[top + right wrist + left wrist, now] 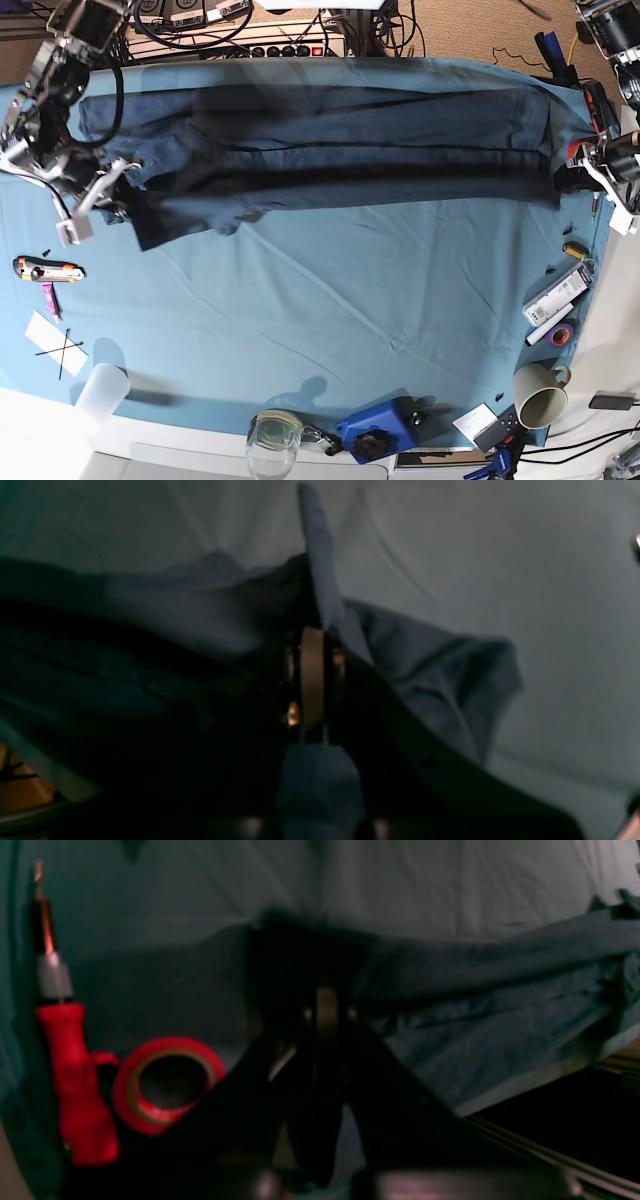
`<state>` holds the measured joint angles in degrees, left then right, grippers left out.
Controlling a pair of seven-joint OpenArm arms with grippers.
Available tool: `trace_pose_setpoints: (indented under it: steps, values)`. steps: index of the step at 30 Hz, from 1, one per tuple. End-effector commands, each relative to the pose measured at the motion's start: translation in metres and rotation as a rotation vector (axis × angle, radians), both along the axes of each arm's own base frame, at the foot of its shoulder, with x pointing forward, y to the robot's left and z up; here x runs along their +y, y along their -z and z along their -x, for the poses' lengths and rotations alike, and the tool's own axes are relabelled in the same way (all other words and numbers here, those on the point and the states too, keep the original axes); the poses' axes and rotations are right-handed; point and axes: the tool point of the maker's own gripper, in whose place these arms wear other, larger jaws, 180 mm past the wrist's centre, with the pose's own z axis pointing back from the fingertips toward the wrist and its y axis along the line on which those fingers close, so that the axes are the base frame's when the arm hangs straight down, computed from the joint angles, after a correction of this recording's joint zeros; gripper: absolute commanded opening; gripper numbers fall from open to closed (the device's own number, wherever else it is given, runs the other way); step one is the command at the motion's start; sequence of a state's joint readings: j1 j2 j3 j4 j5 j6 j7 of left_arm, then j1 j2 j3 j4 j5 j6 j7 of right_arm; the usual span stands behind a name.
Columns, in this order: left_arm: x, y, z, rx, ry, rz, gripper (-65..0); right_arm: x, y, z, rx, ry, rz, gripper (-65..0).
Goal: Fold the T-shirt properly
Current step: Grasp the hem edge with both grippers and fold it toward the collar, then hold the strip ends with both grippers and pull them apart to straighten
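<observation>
Folding had hardly begun, by my judgement: one T-shirt hung stretched above the far half of the tablecloth, no finished crease showing. Two grippers held it, the right gripper pinching one end and the left gripper apparently clamping cloth, though blur left that uncertain.

plain navy t-shirt; teal tablecloth.
</observation>
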<state>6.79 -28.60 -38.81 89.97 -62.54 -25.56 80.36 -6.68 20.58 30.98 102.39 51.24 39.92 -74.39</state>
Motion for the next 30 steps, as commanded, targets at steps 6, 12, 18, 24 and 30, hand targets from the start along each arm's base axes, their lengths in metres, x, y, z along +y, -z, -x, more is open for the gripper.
trace_pose_setpoints:
  steps: [6, 12, 18, 24, 30]
  values:
    - [-0.002, -0.015, 0.010, -0.033, 0.045, -0.054, -65.0, -0.010, -0.003, 0.023, 0.009, 0.016, 0.022, -65.0]
    - [-0.006, -0.014, 0.018, -0.035, 0.079, -0.075, -65.0, -0.010, 0.008, 0.036, 0.051, 0.016, 0.021, -65.0]
    - [-0.006, -0.022, 0.005, -0.089, 0.064, -0.069, -52.0, -0.010, 0.007, 0.036, 0.046, 0.017, 0.020, -65.0]
    - [-0.008, -0.044, -0.026, -0.199, 0.043, -0.067, -36.2, -0.011, 0.008, 0.036, 0.049, 0.018, 0.025, -65.0]
    - [-0.018, -0.039, -0.034, -0.198, 0.106, -0.105, -36.2, -0.011, 0.008, 0.036, 0.049, 0.019, 0.025, -65.0]
